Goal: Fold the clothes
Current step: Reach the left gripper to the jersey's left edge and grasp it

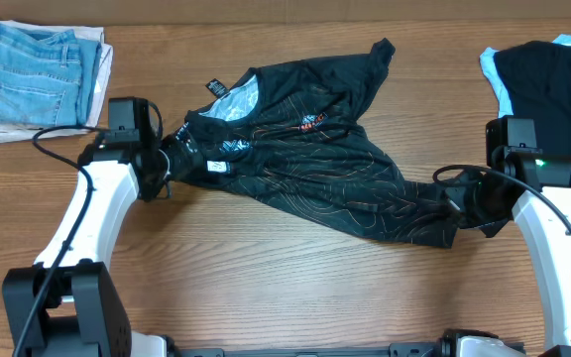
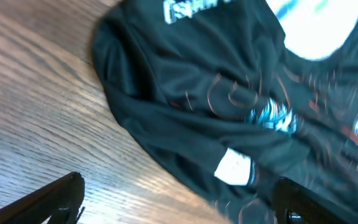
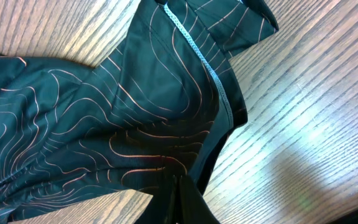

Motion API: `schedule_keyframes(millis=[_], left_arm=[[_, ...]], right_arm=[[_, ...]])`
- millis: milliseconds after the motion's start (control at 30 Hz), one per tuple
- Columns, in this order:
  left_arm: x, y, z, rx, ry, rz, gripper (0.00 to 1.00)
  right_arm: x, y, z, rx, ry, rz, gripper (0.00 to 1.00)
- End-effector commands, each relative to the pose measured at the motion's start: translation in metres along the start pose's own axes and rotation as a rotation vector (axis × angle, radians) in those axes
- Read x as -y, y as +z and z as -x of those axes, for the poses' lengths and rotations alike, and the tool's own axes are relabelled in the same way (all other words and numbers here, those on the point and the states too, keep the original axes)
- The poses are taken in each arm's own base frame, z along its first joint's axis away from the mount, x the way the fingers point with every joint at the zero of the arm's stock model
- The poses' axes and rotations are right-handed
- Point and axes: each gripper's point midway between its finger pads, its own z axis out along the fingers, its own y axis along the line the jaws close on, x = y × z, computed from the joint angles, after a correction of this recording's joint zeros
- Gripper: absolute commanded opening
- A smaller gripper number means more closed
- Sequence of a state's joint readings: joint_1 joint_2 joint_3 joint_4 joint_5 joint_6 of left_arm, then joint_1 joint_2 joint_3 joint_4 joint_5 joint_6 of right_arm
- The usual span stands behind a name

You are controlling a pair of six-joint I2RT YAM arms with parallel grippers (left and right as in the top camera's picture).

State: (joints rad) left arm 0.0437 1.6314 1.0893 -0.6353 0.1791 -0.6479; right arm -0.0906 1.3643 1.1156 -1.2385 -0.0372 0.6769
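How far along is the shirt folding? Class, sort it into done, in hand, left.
Done: nothing; the black shirt lies crumpled on the table. In hand: right gripper, jaws shut, pinches its edge; left gripper, jaws open, is near the collar. Left: flattening, every fold.

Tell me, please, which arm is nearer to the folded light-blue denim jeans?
Left. The left arm is close to the jeans, at the collar of the black orange-lined sports shirt, jaws open; the right arm is across the wooden table, jaws shut on its far hem.
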Motion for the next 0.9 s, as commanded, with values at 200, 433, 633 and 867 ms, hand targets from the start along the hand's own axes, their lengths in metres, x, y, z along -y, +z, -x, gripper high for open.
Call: schedule_keyframes(millis=[200, 433, 633, 867], left_arm=[[0.035, 0.023, 0.002, -0.029, -0.2, -0.111, 0.99], [0.026, 0.035, -0.005, -0.067, -0.325, -0.065, 0.78], [0.017, 0.051, -0.014, -0.111, -0.37, -0.025, 0.75], [0.01, 0.067, -0.017, -0.127, -0.378, 0.0, 0.65]], right_arm=[[0.0, -0.001, 0.002, 0.015, -0.005, 0.001, 0.05], [0.0, -0.001, 0.003, 0.016, -0.004, 0.002, 0.05], [0.0, -0.001, 0.002, 0.015, -0.005, 0.001, 0.05], [0.0, -0.001, 0.002, 0.015, -0.005, 0.0, 0.05]])
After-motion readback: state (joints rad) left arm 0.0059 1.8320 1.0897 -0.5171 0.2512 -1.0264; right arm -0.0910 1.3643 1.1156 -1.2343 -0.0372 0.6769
